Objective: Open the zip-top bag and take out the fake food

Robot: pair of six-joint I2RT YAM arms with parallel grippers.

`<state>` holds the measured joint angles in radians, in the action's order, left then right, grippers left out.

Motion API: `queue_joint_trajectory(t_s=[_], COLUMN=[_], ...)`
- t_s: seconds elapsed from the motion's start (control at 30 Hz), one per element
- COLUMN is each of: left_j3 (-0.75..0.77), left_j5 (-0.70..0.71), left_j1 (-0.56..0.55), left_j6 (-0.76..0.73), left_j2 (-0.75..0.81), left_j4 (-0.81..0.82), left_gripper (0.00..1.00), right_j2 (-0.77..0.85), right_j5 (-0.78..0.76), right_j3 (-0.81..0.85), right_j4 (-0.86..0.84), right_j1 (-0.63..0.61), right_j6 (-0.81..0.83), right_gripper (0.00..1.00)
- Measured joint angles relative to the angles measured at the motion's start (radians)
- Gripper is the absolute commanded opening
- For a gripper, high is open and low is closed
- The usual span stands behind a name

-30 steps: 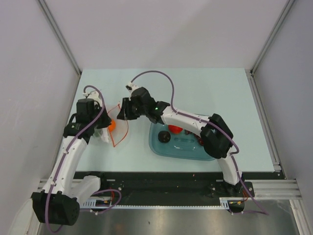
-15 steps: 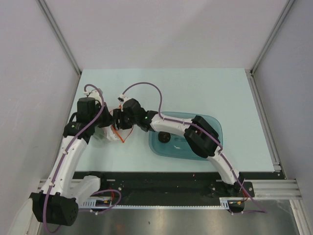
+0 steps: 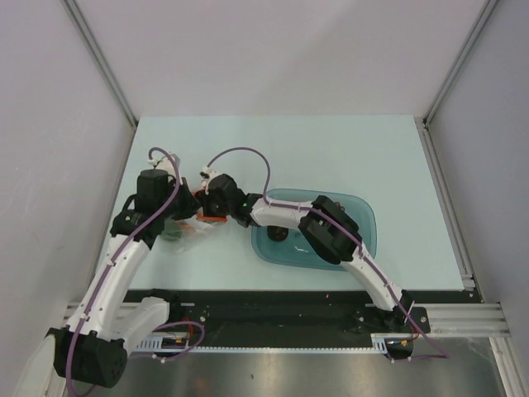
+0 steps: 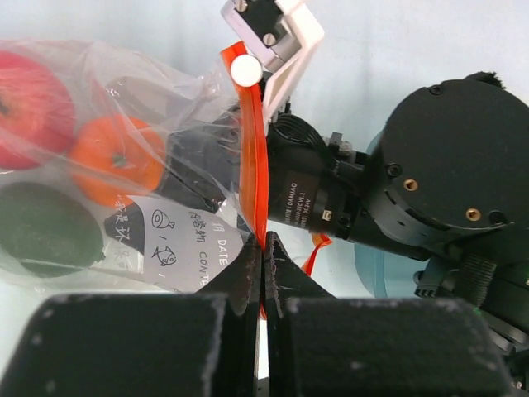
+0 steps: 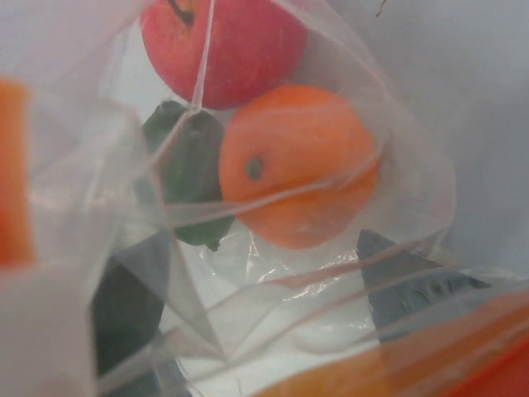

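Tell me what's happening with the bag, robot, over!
Left gripper: jaws shut on the bag's zip strip. Right gripper: jaws open inside the bag. Orange, red fruit, green fruit inside, none gripped. Plastic folds across right jaws.

Pale mint table (image 3: 331, 149), clear zip-top bag (image 3: 180, 234) left of centre, teal tub (image 3: 364, 217) near its right.

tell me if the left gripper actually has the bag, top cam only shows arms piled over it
observer: Yes. In the left wrist view the left gripper is shut on the orange-red zip strip at the mouth of the zip-top bag.
operator: what's inside
observer: The right wrist view shows an orange, a red fruit and a dark green one in it.
operator: right gripper got one yet
observer: No. The right gripper is open, fingers spread, gripping nothing.
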<state>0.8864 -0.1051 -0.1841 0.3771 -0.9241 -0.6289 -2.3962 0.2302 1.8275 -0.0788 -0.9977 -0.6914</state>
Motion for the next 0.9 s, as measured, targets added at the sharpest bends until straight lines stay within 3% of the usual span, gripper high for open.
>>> queue_joint_trajectory(t_s=[0.5,0.67,0.73,0.83,0.9], left_j3=[-0.043,-0.051,-0.054,-0.055,-0.056], left_j5=[0.043,0.061,0.061,0.061,0.067], left_j1=[-0.043,-0.043,-0.043,-0.044,-0.045], left_j6=[0.031,0.032,0.032,0.033,0.033], left_j2=[0.000,0.004,0.006,0.007,0.009], left_j4=[0.014,0.002,-0.004,-0.009,-0.010], left_gripper=[0.00,0.00,0.00,0.00,0.00], right_j2=[-0.155,-0.208,-0.210,-0.209,-0.208], right_j5=[-0.087,-0.097,-0.099,-0.095,-0.088], right_j3=[0.196,0.265,0.256,0.227,0.205], right_j4=[-0.030,-0.034,-0.046,-0.086,-0.122], right_j1=[-0.005,-0.018,-0.020,-0.019,-0.019], right_j6=[-0.093,-0.123,-0.138,-0.158,-0.175], right_gripper=[0.98,0.79,0.77,0.59,0.38])
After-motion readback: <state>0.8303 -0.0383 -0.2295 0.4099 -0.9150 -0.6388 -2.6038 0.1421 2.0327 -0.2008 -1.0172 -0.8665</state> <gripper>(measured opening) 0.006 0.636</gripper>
